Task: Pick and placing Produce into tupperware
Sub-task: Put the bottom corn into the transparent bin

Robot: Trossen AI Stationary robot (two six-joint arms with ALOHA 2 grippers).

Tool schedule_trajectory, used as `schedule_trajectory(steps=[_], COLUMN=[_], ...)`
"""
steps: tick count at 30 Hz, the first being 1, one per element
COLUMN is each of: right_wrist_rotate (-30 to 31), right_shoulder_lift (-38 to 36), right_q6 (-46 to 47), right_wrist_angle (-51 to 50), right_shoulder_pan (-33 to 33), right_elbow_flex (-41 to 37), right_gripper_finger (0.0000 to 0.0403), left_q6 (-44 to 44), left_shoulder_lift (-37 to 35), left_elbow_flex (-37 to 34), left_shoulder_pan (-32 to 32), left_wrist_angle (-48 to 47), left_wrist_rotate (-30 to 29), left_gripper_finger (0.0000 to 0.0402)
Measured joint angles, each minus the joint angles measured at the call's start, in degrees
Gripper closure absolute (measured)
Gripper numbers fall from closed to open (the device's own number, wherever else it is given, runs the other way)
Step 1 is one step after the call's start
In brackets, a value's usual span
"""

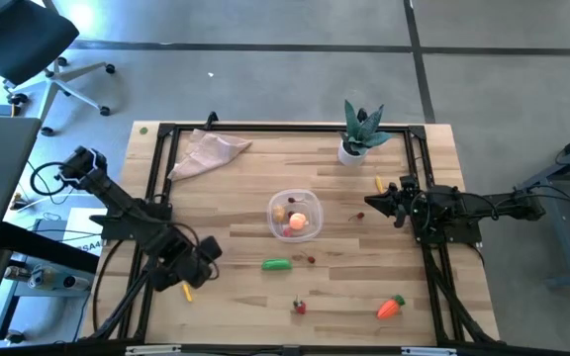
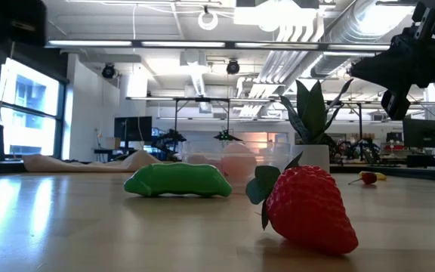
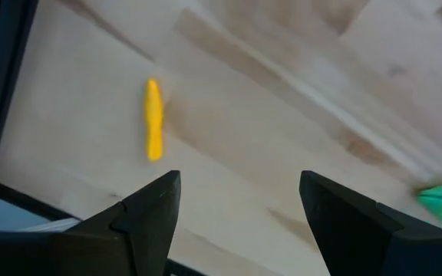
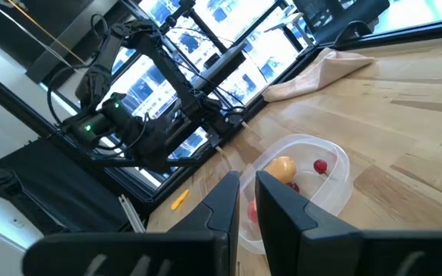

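The clear round tupperware sits mid-table, holding an orange ball and red pieces. On the wood lie a green pepper, a strawberry, a carrot and a yellow piece. My left gripper hovers open near the table's near-left part, just short of the yellow piece. My right gripper is shut and empty, right of the tupperware and above the table.
A spiky plant in a white pot stands far right of centre. A beige cloth lies at the far left. Another yellow piece and small red bits lie near the right gripper. A black frame borders the table.
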Motion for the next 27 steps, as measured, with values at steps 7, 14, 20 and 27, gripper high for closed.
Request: schedule_trajectory(steps=[7, 14, 20, 27], right_wrist_rotate=[0.0, 0.0, 0.0, 0.0], right_shoulder_lift=[0.0, 0.0, 0.0, 0.0], right_q6=[0.0, 0.0, 0.0, 0.0], right_wrist_angle=[0.0, 0.0, 0.0, 0.0], right_shoulder_pan=[0.0, 0.0, 0.0, 0.0], right_elbow_flex=[0.0, 0.0, 0.0, 0.0], right_gripper_finger=[0.0366, 0.0366, 0.0366, 0.0366], left_q6=[-8.3, -15.0, -15.9, -15.9], left_shoulder_lift=[0.0, 0.7, 5.2, 9.7], left_elbow_flex=[-0.4, -0.4, -0.4, -0.4], left_shoulder_pan=[-8.0, -15.9, -18.4, -18.7], left_wrist_angle=[0.8, 2.2, 3.3, 5.5], left_wrist_rotate=[-0.3, -1.4, -1.2, -1.5], left_gripper_finger=[0.0145, 0.0145, 0.0145, 0.0145])
